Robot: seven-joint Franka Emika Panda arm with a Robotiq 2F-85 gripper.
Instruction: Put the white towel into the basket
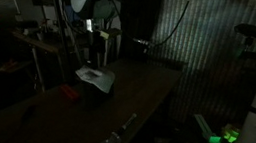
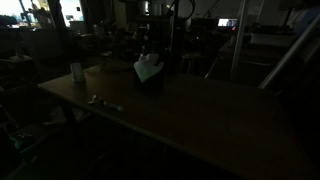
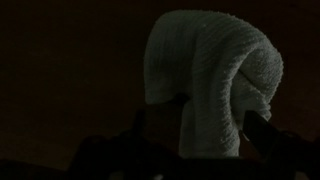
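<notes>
Just beside gripper (image 3: 203, 132), white towel (image 3: 215, 70)

The towel (image 3: 210, 80) is white with a ribbed weave.

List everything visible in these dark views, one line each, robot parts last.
white towel: one, white, bunched at the gripper, above the table's middle
red object: one, red, on the table beside the towel
cup-like item: one, whitish, near a table corner
small items: a few, greyish, by the table edge; too dark to identify
green glow: one patch, green, low beyond the table
table: one, dark brown
basket: not clearly discernible
gripper: one, dark, fingers either side of the towel; jaw state unclear
</notes>
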